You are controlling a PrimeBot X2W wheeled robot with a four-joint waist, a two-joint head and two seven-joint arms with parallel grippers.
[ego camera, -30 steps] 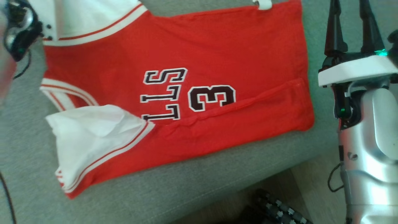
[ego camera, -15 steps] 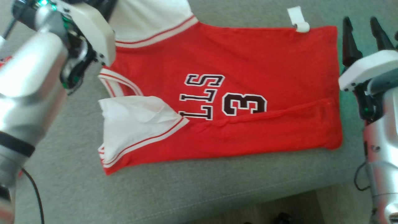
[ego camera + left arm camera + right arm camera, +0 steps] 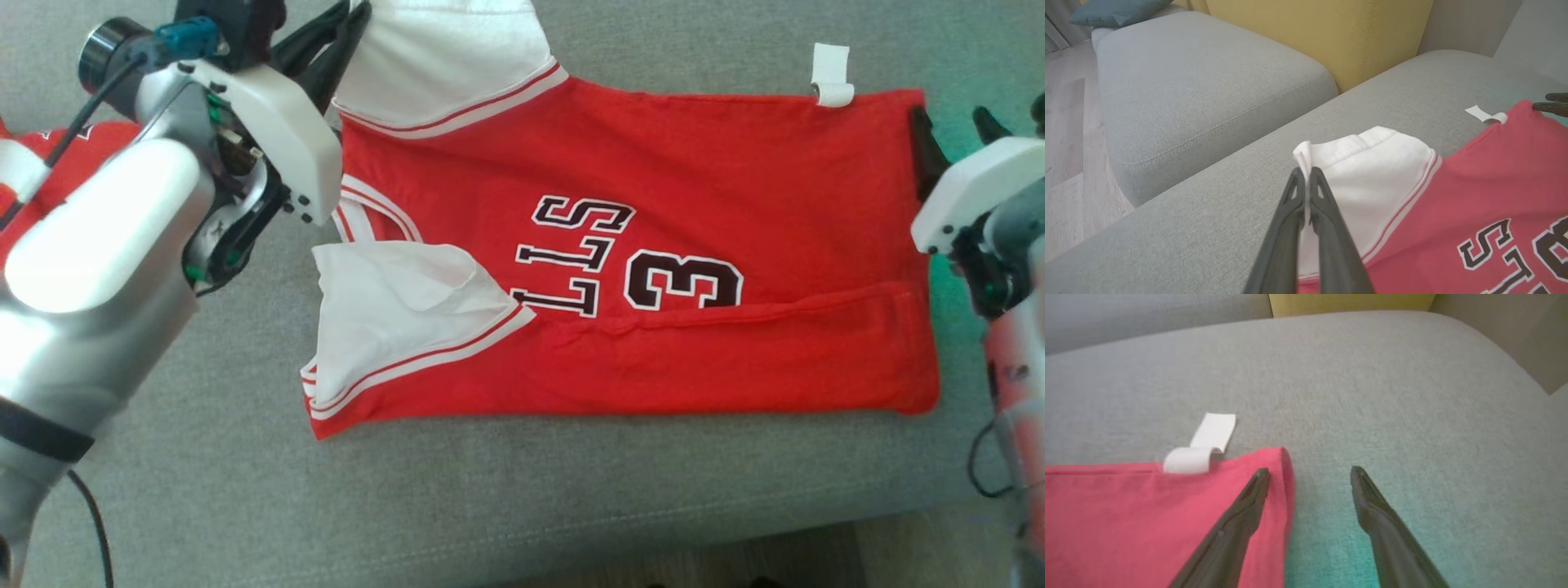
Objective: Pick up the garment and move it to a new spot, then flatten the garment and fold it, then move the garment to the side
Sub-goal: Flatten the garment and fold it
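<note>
Since earlier our view has swung, our left arm entering upper left. Our left gripper (image 3: 1305, 173) pinches the jersey (image 3: 694, 163) by its white sleeve (image 3: 1372, 171); our right gripper (image 3: 1309, 470) stands spread over the corner at frame right — unclamped, so pulling could skew it across the cushion (image 3: 490, 506).

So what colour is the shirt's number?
On the red jersey, the number 3 is black, outlined white; clearest in head view.

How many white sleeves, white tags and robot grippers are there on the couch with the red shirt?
Sleeves: 2, far sleeve and near sleeve
Tag: 1
Grippers: 2, left gripper and right gripper
Total: 5
</note>
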